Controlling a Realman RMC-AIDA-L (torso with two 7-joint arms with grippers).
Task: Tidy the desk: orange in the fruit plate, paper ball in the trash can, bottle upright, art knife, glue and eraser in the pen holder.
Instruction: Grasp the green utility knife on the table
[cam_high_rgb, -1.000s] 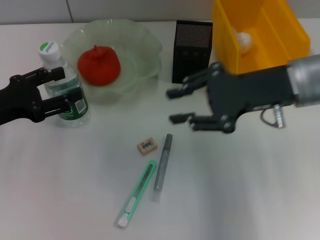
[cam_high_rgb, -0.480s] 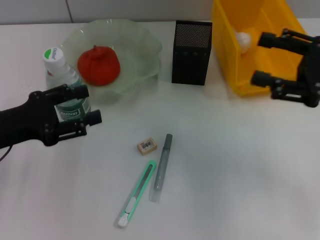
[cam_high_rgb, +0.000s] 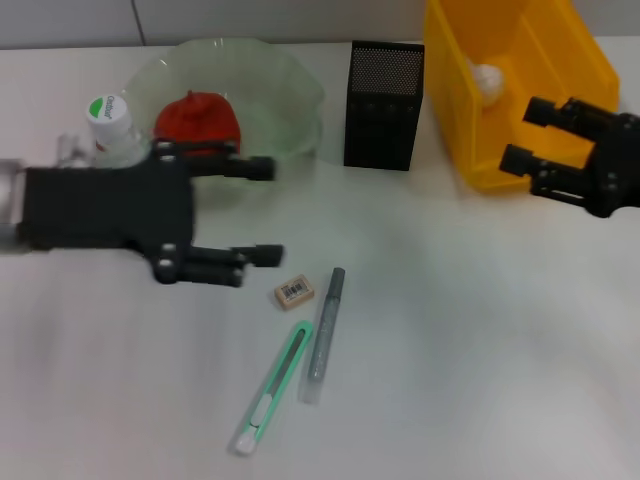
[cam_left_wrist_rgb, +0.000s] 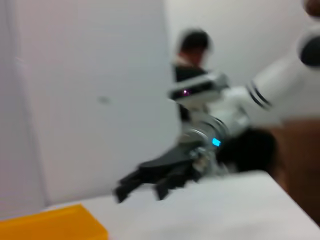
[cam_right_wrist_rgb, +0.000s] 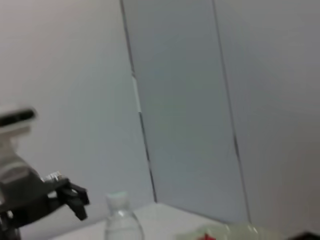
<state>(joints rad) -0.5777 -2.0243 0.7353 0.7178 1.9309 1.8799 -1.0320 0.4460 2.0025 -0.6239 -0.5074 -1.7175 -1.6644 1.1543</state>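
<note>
- The left gripper (cam_high_rgb: 258, 212), fingers spread, hangs beside the eraser (cam_high_rgb: 294, 292), screening the bottle (cam_high_rgb: 112, 130) and plate (cam_high_rgb: 290, 110).
- Bare desk (cam_high_rgb: 480, 340) lies right of the glue (cam_high_rgb: 324, 330) and knife (cam_high_rgb: 272, 388).
- The right gripper (cam_high_rgb: 527, 135) crowds the yellow bin (cam_high_rgb: 460, 110).

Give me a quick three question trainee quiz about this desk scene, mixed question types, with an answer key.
1. True or false: the orange lies in the fruit plate.
2. Which item lies nearest the left hand? A) eraser B) art knife C) pen holder
3. Fill in: the bottle stands ____ beside the plate.

Key: 1 true; 2 A; 3 upright.
</note>
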